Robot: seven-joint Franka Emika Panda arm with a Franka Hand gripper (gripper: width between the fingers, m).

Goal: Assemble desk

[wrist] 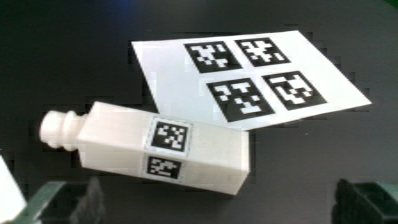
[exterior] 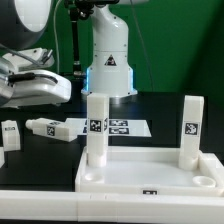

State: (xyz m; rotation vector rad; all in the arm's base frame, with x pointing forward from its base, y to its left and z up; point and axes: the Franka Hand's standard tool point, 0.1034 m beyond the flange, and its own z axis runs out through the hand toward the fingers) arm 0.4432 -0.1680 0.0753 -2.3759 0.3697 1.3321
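Note:
The desk's white tabletop [exterior: 150,175] lies at the front with its raised rim up. Two white square legs stand upright in it, one on the exterior view's left [exterior: 95,128] and one on its right [exterior: 190,130]. A third leg [exterior: 50,128] [wrist: 151,150] lies flat on the black table beside the marker board, its peg end pointing away from the board. A further leg [exterior: 10,133] lies at the exterior view's left edge. My gripper [exterior: 40,90] [wrist: 214,208] hangs above the lying leg, open, with its dark fingers [wrist: 63,202] wide apart and nothing held.
The marker board [exterior: 115,127] [wrist: 249,70] lies flat behind the tabletop, close to the lying leg. The robot's white base [exterior: 108,55] stands at the back centre before a green backdrop. A camera stand is at the back left.

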